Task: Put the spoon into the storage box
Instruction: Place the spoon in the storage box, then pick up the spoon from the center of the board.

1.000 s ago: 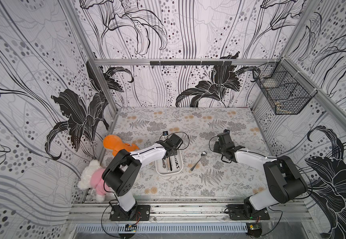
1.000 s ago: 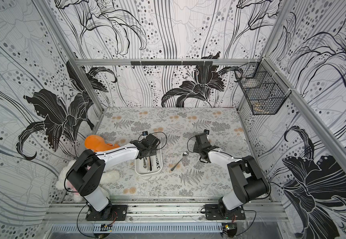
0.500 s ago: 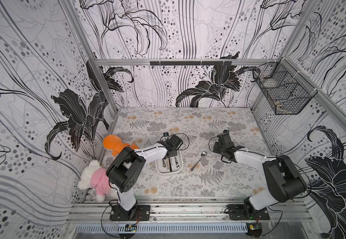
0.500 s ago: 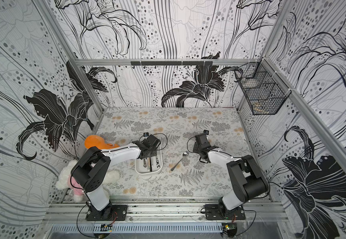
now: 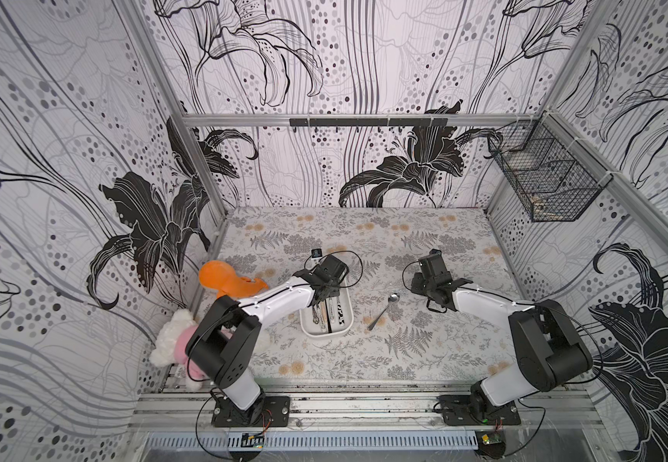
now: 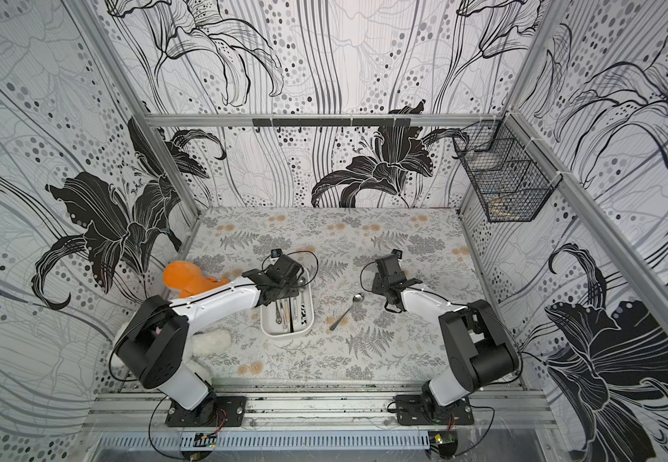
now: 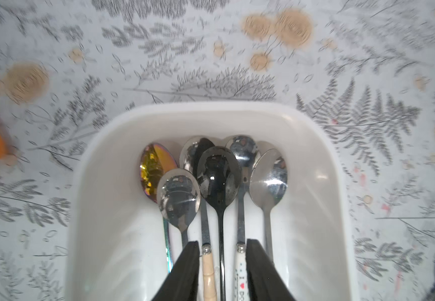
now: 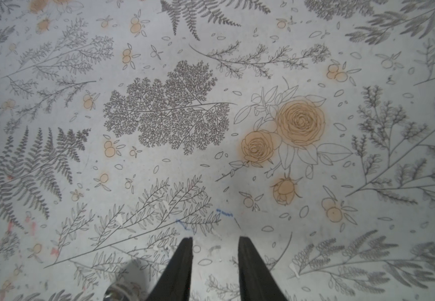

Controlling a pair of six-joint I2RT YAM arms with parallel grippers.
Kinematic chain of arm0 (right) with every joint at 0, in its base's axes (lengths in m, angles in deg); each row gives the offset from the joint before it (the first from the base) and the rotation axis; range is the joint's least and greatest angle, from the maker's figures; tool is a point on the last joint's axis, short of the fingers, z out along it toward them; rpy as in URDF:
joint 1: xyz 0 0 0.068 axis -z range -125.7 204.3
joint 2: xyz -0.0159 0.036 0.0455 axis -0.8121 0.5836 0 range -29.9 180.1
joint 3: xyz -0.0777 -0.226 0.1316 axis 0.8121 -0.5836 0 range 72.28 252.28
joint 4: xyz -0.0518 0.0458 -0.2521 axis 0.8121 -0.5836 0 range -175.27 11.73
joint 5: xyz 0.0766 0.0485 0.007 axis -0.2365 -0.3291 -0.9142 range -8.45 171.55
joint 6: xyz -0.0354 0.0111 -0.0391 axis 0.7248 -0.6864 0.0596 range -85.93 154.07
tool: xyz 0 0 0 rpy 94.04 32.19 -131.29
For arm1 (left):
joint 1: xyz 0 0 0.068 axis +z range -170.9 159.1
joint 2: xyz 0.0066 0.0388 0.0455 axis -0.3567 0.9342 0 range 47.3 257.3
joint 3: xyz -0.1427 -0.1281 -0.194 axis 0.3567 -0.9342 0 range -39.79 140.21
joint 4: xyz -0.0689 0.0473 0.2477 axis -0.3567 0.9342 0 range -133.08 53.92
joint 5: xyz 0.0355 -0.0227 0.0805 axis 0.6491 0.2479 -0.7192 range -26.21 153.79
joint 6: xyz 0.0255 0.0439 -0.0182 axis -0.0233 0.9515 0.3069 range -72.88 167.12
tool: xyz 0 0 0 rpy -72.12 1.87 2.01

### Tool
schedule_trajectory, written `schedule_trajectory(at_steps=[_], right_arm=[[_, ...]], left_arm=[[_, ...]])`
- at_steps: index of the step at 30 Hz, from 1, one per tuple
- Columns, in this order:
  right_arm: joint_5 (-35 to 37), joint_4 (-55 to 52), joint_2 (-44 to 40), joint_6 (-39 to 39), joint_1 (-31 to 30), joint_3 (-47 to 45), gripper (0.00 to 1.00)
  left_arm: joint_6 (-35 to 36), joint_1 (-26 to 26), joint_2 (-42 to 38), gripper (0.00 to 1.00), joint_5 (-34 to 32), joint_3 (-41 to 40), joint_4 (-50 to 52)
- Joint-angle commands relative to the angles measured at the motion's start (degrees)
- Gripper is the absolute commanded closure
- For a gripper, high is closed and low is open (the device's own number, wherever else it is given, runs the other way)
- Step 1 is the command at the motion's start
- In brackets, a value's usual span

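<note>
The white storage box (image 5: 326, 334) (image 6: 287, 337) (image 7: 211, 109) lies on the floral table and holds several spoons. My left gripper (image 7: 221, 245) (image 5: 323, 294) (image 6: 281, 294) hangs low over the box, open. Three handles run between its fingers (image 7: 188, 268) without being pinched, the black spoon (image 7: 218, 174) in the middle. One silver spoon (image 5: 382, 312) (image 6: 346, 310) lies loose on the table right of the box, and its bowl (image 8: 116, 292) shows beside a finger. My right gripper (image 8: 215, 238) (image 5: 418, 288) (image 6: 378, 286) is just right of that bowl, open and empty above bare table.
An orange toy (image 5: 224, 278) and a white and pink plush (image 5: 174, 340) sit at the table's left edge behind the left arm. A black wire mesh basket (image 5: 544, 184) hangs on the right wall. A black hook rail (image 5: 368, 122) runs along the back wall.
My left gripper's jaws have parted over the box, and the black spoon now lies free among the others. The left arm has shifted slightly. The right arm has barely moved.
</note>
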Motion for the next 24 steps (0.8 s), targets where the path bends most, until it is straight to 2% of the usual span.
schedule_trajectory(at_steps=[1,5,8,12,18,24], right_arm=[[-4.33,-8.09,-2.95,0.13,-0.49,3.35,0.66],[-9.02,-14.04,-4.14,-3.04,-3.19,3.56,0.63],[-10.69,-16.36,-2.93,-5.82,-8.3,4.26,0.61],[-10.95,-18.89,2.02,-9.38,-15.98,7.34,0.6],[-10.5,-20.01,10.1,-11.29,-22.16,11.93,0.59],[-5.95,-23.0,14.23,-10.94,-23.4,15.57,0.59]], left_arm=[[0.91,0.29,-7.13,0.56,-1.78,1.2,3.59],[1.48,0.27,-14.19,0.5,-4.26,-0.02,7.84],[1.77,0.58,-18.89,0.45,-6.36,-1.76,9.95],[2.34,0.82,-23.92,0.42,-5.92,-5.18,9.78],[2.12,0.82,-26.7,0.42,-6.63,-7.47,10.28],[2.03,0.83,-26.84,0.41,-6.9,-7.53,10.62]])
